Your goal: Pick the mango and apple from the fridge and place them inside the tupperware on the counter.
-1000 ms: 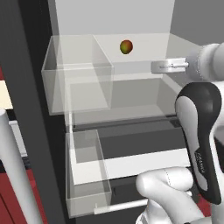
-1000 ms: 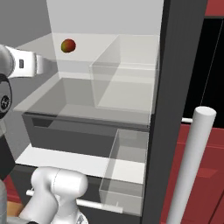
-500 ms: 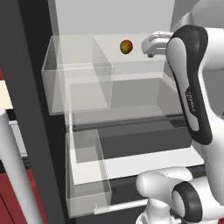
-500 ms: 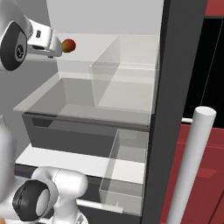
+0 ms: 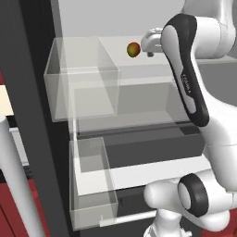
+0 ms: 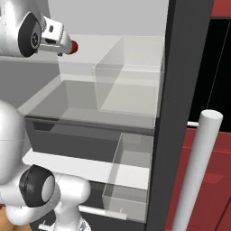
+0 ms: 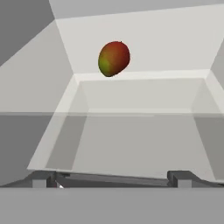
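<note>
One fruit sits in front of us: the mango (image 5: pixel 134 49), red running into green, resting on the upper glass shelf (image 5: pixel 139 71) of the fridge (image 5: pixel 28 92), near the white back wall and roughly midway along the shelf's back edge. At the left edge of that shelf, in the left base view, we see a clear bin (image 5: pixel 83 78), and below it, toward the front left corner of the fridge floor, a second narrow clear bin (image 5: pixel 90 185) with a white bar along its front. Moving right, the mango lies just past the right wall of the upper bin, and our gripper (image 5: pixel 149 44) hangs just beside it on its right, level with it and pointed at it, not touching. Our jaws are spread wide with nothing between them; in the hand view the two dark fingertips (image 7: pixel 183 178) stand far apart at the bottom, and the mango (image 7: pixel 114 58) appears above and between them, further back on the shelf. In the right base view the mango (image 6: pixel 74 45) peeks out just past the gripper's tip (image 6: pixel 63 46), and at the right edge stands the fridge's grey bar handle (image 6: pixel 198 171) on the open door.
</note>
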You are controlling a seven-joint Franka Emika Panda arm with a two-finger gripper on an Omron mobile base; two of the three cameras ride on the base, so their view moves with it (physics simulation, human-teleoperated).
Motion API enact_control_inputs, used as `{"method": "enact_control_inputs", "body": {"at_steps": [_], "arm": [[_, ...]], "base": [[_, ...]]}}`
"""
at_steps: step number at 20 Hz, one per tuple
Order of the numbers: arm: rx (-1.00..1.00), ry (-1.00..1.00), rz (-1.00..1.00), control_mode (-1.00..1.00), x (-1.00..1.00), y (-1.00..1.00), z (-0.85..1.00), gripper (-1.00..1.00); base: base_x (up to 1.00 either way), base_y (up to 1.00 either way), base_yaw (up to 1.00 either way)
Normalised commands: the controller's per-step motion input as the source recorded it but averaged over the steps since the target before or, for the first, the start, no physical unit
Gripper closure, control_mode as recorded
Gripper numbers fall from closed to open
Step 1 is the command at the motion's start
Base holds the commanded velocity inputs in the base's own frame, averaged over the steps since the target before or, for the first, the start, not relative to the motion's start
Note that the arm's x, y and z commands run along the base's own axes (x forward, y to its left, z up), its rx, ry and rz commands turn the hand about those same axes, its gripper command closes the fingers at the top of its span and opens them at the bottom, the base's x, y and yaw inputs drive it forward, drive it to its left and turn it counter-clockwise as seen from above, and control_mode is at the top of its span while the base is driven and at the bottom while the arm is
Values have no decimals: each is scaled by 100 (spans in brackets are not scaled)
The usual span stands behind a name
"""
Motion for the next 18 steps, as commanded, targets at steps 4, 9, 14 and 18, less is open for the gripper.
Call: {"method": "enact_control_inputs", "body": {"at_steps": [4, 9, 14, 18], "arm": [[0, 0, 0, -100, 70, 9, -27, -100], [0, 0, 0, -100, 68, 10, -25, -100], [0, -1, 0, -100, 58, 7, -8, -100], [0, -9, 0, -100, 50, 4, 0, -100]], "base": [[0, 0, 0], [0, 0, 0], [0, 0, 0], [0, 0, 0]]}}
